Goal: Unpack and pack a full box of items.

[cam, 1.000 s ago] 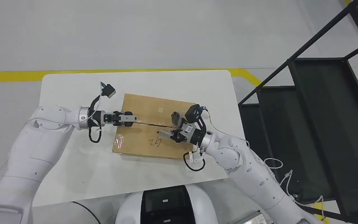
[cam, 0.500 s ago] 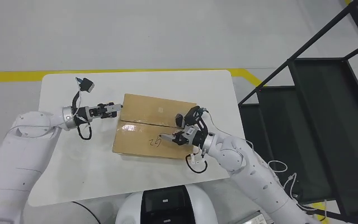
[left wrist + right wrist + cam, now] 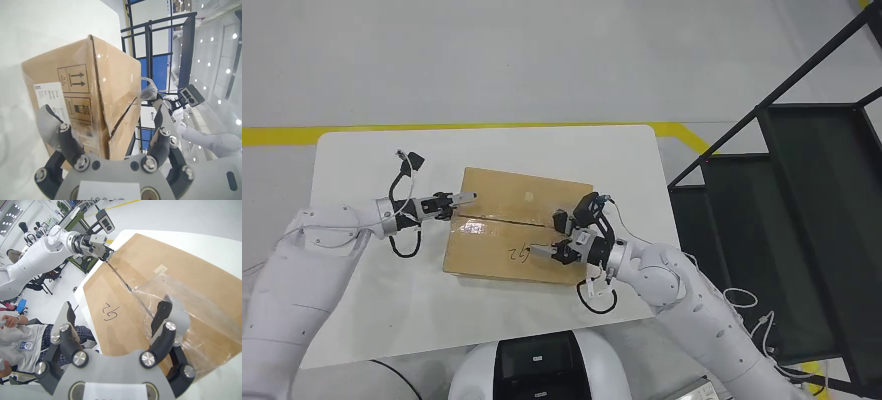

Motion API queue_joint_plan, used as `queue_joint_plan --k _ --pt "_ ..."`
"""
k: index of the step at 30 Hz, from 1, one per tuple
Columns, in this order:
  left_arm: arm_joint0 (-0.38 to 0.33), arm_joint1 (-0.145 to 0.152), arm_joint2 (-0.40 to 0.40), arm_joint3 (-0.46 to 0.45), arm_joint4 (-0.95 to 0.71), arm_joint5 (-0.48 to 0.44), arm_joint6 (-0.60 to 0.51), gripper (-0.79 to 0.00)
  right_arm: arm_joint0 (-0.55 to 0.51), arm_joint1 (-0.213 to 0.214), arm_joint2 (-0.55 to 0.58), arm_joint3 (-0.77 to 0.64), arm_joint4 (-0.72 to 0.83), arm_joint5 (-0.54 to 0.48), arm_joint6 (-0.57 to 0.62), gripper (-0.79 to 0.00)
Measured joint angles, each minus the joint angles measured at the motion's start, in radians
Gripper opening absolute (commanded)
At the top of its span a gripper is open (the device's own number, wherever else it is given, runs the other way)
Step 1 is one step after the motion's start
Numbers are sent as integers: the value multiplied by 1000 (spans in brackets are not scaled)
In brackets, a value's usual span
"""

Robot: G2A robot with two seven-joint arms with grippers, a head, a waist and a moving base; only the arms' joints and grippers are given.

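Two grippers: one at each end of the box [image 3: 517, 225], both by its top seam [image 3: 507, 214].
Box: closed, flat on the desk [image 3: 362, 300], right of centre, long edges slightly skewed to the desk's edges.
Left gripper [image 3: 466, 198]: fingers spread wide, straddling the top edge at the box's left end. One finger is by the labelled end wall, the other over the lid. Nothing gripped.
Right gripper [image 3: 554, 238]: fingers spread wide over the right part of the lid, one fingertip at the loose tape [image 3: 160, 291]. Nothing clamped.
Tape: clear film, lifted and crumpled at the seam's right end. The flaps gape slightly at the left end.
Room: you have bare desk left of the box and along its far side, with narrower strips on the right and near sides.
Beyond the desk: black stair frame [image 3: 782, 200] just off the desk's right edge.
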Motion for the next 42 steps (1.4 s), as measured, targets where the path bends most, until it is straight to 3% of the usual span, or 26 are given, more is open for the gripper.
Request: queue_joint_plan --k 8,12,18,28,42 --pt "-59 -41 84 50 -78 -49 -53 0 7 -3 -8 6 3 -7 -10 0" --pt "-74 -46 71 107 -72 -69 -10 0 -11 1 4 -15 -4 -15 -7 0" --pt "-47 -25 -9 142 -101 -96 14 0 -43 9 36 -48 -38 2 -15 0" --pt "23 4 -105 77 -86 -88 30 0 -83 16 46 -84 -51 14 19 0" --pt "116 29 -200 -7 -73 -68 49 0 76 -28 -124 27 18 17 42 0"
